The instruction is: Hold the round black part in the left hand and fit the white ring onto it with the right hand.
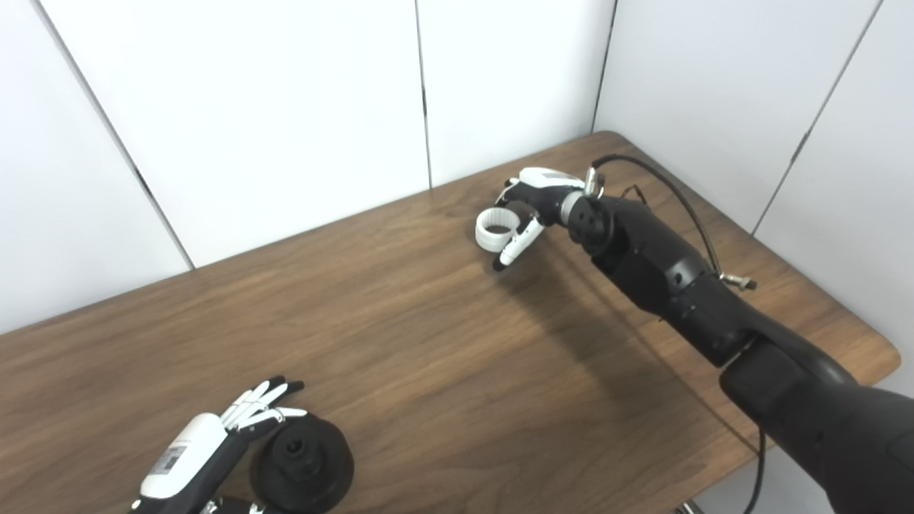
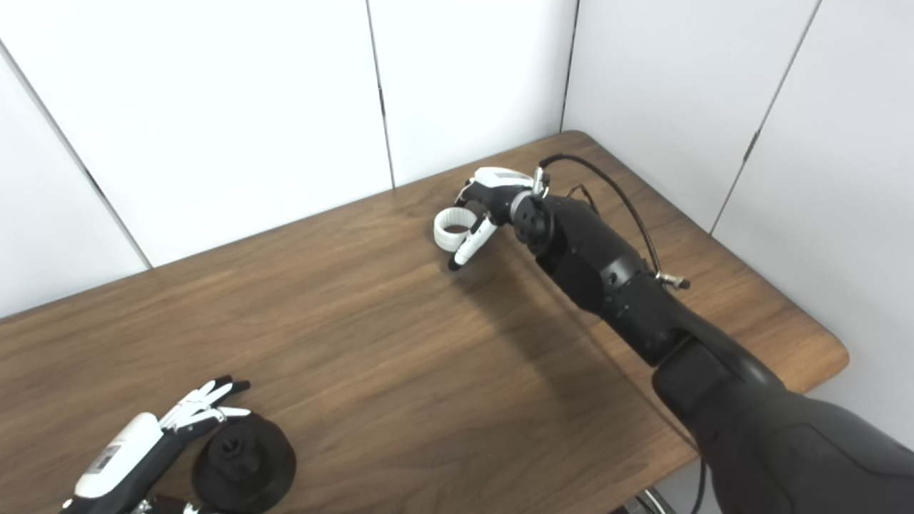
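The round black part (image 1: 303, 462) lies flat on the wooden table (image 1: 400, 343) near its front left edge, with a raised hub in its middle. My left hand (image 1: 207, 442) lies right beside the part's left side, fingers spread and stretched out, holding nothing. The white ring (image 1: 495, 228) sits at the far side of the table. My right hand (image 1: 535, 203) is at the ring: its thumb (image 1: 515, 248) reaches down across the ring's right side and its fingers curl behind the ring. Whether the ring is clamped or only touched does not show.
White wall panels (image 1: 285, 107) stand close behind the table's far edge. The table's rounded right corner (image 1: 882, 353) is near my right forearm (image 1: 664, 278), and a black cable (image 1: 671, 189) loops above that arm.
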### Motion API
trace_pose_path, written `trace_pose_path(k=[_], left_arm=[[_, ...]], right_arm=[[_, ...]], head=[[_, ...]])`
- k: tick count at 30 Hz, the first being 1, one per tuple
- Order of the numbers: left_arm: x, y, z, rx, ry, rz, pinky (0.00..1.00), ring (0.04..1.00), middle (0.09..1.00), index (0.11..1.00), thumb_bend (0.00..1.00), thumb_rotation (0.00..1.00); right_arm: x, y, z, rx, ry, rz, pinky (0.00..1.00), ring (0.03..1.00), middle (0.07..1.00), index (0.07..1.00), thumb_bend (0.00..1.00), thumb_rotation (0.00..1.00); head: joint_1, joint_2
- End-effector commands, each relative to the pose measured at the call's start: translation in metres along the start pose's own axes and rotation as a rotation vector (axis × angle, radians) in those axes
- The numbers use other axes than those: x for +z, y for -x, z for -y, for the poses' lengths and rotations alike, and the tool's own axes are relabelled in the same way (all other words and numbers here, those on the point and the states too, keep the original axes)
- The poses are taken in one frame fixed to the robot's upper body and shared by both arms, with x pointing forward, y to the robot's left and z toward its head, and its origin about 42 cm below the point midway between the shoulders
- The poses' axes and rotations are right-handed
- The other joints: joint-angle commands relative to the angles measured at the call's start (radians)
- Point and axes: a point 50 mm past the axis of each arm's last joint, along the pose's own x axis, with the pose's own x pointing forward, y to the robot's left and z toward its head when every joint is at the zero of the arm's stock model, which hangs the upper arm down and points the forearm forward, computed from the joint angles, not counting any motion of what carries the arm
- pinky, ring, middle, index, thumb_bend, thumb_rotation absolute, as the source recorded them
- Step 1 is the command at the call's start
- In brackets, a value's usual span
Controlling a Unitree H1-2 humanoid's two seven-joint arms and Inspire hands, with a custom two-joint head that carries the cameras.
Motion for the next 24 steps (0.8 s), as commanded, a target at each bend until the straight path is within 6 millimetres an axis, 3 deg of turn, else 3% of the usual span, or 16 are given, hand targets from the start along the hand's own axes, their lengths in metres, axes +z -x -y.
trace_pose_path(k=[1, 6, 21, 22, 24], left_arm=[[-0.013, 0.023, 0.017, -0.139, -0.043, -0.086, 1.00, 1.000, 0.952, 0.484, 0.52, 0.07], [-0.013, 0.025, 0.017, -0.139, -0.044, -0.087, 1.00, 1.000, 0.954, 0.484, 0.52, 0.07], [-0.012, 0.027, 0.019, -0.149, -0.032, -0.092, 1.00, 1.000, 0.959, 0.484, 0.52, 0.07], [-0.011, 0.027, 0.019, -0.150, -0.034, -0.094, 1.00, 1.000, 0.958, 0.484, 0.52, 0.07], [-0.011, 0.027, 0.018, -0.151, -0.036, -0.095, 1.00, 1.000, 0.959, 0.483, 0.52, 0.07]], right_arm=[[0.008, -0.002, 0.028, -0.103, 0.010, 0.047, 1.00, 0.991, 0.977, 0.726, 0.90, 0.30], [0.011, -0.003, 0.024, -0.135, 0.004, 0.058, 0.97, 0.949, 0.929, 0.658, 0.85, 0.22], [0.012, -0.003, 0.018, -0.174, 0.005, 0.075, 0.92, 0.909, 0.878, 0.596, 0.80, 0.15], [0.011, -0.003, 0.018, -0.177, 0.006, 0.079, 0.92, 0.908, 0.876, 0.534, 0.64, 0.15], [0.011, -0.003, 0.018, -0.189, 0.014, 0.085, 0.92, 0.905, 0.868, 0.500, 0.55, 0.14]], head=[[0.000, 0.004], [0.002, 0.010], [0.004, 0.022], [0.004, 0.023], [0.007, 0.025]])
